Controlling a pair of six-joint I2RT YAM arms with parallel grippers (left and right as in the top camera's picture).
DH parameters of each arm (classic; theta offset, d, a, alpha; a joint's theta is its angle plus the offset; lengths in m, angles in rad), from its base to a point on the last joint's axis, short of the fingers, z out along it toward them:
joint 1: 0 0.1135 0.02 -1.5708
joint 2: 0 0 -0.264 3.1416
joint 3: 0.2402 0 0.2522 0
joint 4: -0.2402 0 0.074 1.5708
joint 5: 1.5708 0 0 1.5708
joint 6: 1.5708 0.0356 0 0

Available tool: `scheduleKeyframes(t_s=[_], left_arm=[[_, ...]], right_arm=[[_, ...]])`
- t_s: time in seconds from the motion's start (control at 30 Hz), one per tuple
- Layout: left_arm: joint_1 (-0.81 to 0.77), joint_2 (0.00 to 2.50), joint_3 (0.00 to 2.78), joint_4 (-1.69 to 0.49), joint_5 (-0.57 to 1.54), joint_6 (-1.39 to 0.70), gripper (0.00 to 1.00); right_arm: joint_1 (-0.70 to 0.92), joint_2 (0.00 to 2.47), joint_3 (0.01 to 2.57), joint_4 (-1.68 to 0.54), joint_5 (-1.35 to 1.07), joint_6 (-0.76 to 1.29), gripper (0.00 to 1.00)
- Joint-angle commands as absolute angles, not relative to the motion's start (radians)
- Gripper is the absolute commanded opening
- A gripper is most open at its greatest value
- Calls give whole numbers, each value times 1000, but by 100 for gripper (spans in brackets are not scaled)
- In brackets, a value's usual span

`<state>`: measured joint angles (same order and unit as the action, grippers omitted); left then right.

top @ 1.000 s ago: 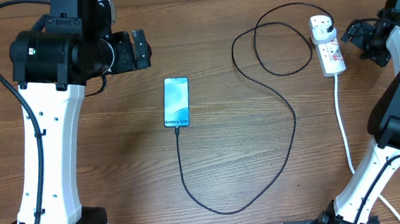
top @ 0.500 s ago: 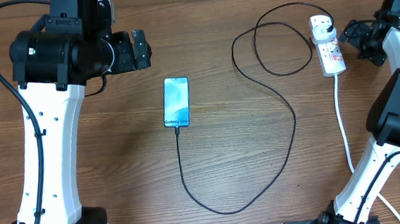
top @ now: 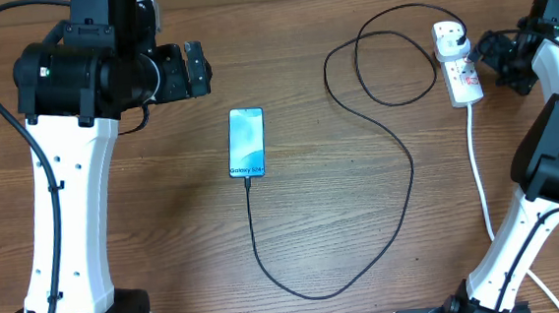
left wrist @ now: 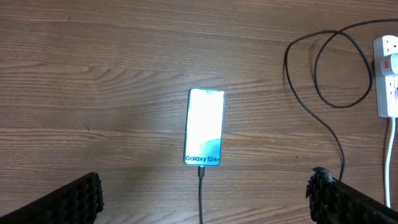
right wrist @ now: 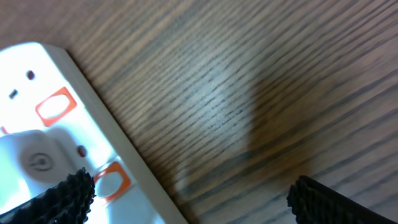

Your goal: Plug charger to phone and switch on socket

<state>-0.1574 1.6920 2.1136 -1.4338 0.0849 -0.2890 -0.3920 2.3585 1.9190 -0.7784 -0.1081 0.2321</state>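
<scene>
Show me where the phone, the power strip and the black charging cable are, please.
phone (top: 246, 142): overhead view, middle of its lit screen.
power strip (top: 459, 70): overhead view, middle of its white body.
charging cable (top: 250, 218): overhead view, the straight run just below the phone.

A brown wood-grain surface fills every view, its grain running left to right from above. The light is even and soft. Up close, a dim shadow darkens the wood.
</scene>
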Motion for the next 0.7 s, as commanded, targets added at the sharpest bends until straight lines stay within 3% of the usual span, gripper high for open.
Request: scheduleKeyframes(t_s=[0.0,0.67], left_arm=[[-156,1700,2111,-1435,75,-284,100],[-156,1700,2111,-1435,74,-284,99]], right_arm=[[-386,2380,1943,-776,-125,215,100],[-369,2381,1943,-807,-140,170,100]])
